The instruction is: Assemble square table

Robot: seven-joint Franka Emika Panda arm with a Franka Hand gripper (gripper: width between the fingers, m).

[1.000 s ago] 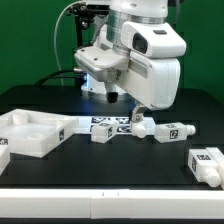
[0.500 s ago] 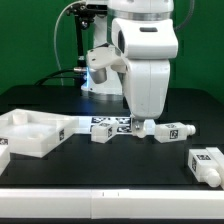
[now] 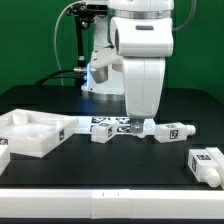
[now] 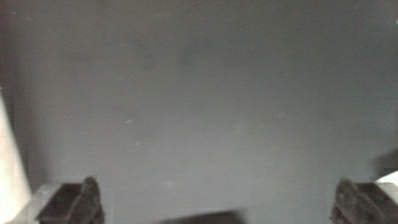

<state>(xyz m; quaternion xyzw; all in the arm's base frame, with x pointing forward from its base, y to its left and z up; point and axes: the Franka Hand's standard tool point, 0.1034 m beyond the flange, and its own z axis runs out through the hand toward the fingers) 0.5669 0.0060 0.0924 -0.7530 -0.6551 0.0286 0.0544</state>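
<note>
The square table's white tray-like top [image 3: 28, 134] lies at the exterior view's left on the black table. Three short white legs with tags lie loose: one [image 3: 103, 133] beside the top, one [image 3: 166, 130] further right, one [image 3: 207, 163] at the front right. In the exterior view my gripper is mostly hidden behind the arm's white body [image 3: 143, 65], which stands over the back middle. My gripper [image 4: 231, 205] is open in the wrist view. Its dark fingertips [image 4: 71, 204] stand wide apart over bare dark table, with nothing between them.
The marker board [image 3: 117, 122] lies flat between the two middle legs, just below the arm. A green wall closes the back. The table's pale front edge [image 3: 110, 192] runs across the foreground. White slivers [image 4: 7, 150] show at the sides of the wrist view.
The arm's big white link has swung from leaning toward the exterior view's right to standing upright. The jaws have stayed open and the parts have not moved.
</note>
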